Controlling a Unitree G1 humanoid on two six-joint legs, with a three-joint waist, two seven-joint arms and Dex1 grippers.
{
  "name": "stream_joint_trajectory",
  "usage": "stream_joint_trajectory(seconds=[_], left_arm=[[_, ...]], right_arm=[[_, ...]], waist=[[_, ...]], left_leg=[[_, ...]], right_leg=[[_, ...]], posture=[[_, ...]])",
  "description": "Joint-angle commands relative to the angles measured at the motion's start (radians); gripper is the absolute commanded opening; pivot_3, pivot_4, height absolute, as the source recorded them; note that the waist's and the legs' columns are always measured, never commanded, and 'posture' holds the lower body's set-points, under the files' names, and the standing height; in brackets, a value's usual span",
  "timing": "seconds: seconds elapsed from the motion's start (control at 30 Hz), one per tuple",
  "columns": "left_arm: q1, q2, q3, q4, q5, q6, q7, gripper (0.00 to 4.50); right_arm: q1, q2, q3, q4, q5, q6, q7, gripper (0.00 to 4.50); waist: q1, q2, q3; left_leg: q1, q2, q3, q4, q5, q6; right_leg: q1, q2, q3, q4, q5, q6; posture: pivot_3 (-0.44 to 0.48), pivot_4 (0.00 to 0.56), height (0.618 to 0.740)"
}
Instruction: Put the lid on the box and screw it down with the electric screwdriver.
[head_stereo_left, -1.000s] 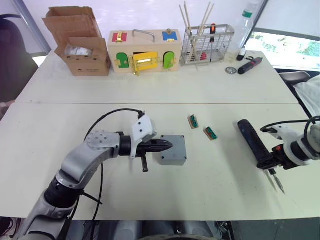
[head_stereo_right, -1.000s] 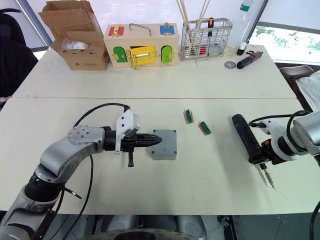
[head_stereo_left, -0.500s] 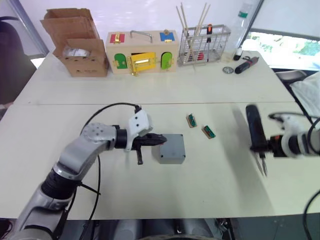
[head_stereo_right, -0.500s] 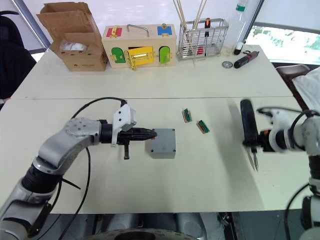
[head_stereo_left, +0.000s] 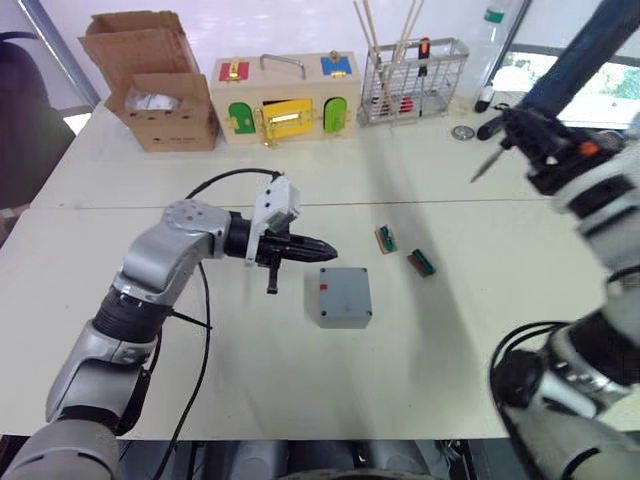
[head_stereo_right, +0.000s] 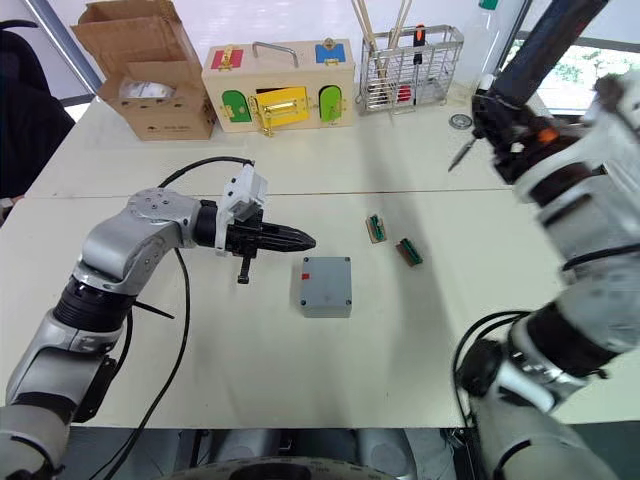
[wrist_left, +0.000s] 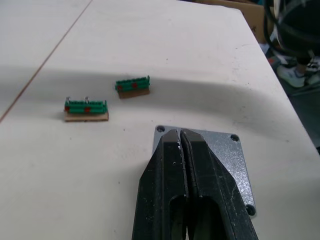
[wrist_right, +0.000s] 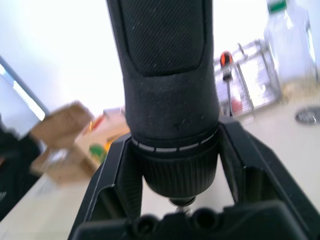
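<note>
The left hand (head_stereo_left: 322, 245) hovers with fingers pressed together, empty, just above and beside the box (head_stereo_left: 344, 297), whose lid (wrist_left: 235, 160) sits on it on the desk (head_stereo_left: 420, 370). The right hand (head_stereo_left: 535, 150), raised high, grips the electric screwdriver (head_stereo_left: 585, 50), bit pointing down-left.

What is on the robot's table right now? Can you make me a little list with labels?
box: grey box, lid already on it, red tab on one side
left gripper: left gripper shut, empty, hovering just beside the box
right gripper: right gripper shut on the electric screwdriver, raised high, bit pointing down towards the table
small parts: two green connectors beyond the box
far edge: cardboard box, wooden box with coloured doors, wire basket
</note>
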Motion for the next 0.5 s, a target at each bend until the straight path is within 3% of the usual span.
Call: stream_joint_trajectory(seconds=[0.03,0.17,0.37,0.5], left_arm=[[-0.019,0.001,-0.003,-0.047,-0.012,0.008,-0.027,0.00],[0.003,-0.033,-0.014,-0.078,0.029,0.002,0.051,0.00],[0.072,-0.038,-0.042,-0.139,0.072,-0.004,0.098,0.00],[0.095,-0.044,-0.059,-0.130,0.085,-0.013,0.100,0.00]], right_arm=[[0.020,0.040,0.133,-0.070,0.035,-0.191,0.089,1.78],[0.172,0.041,0.238,-0.105,0.045,-0.332,0.202,1.78],[0.379,0.068,0.345,-0.176,0.046,-0.392,0.187,1.78],[0.439,0.060,0.403,-0.215,0.042,-0.413,0.166,1.78]], waist=[[-0.006,0.000,0.000],[-0.007,0.000,0.000],[-0.002,0.000,0.000],[-0.002,0.000,0.000]], left_leg=[[0.000,0.000,0.000,0.000,0.002,-0.004],[0.000,0.000,-0.003,-0.001,0.002,-0.004],[0.000,0.000,-0.003,0.000,0.003,-0.005],[0.000,0.000,-0.004,0.000,0.003,-0.006]], right_leg=[[0.000,0.000,0.000,0.000,0.000,0.000],[0.000,0.000,-0.001,0.000,0.000,0.000],[0.001,0.000,-0.001,-0.001,0.000,0.000],[0.000,0.001,-0.001,0.000,0.000,0.000]], posture=[[0.000,0.150,0.740],[0.000,0.150,0.740],[0.000,0.150,0.740],[0.000,0.150,0.740]])
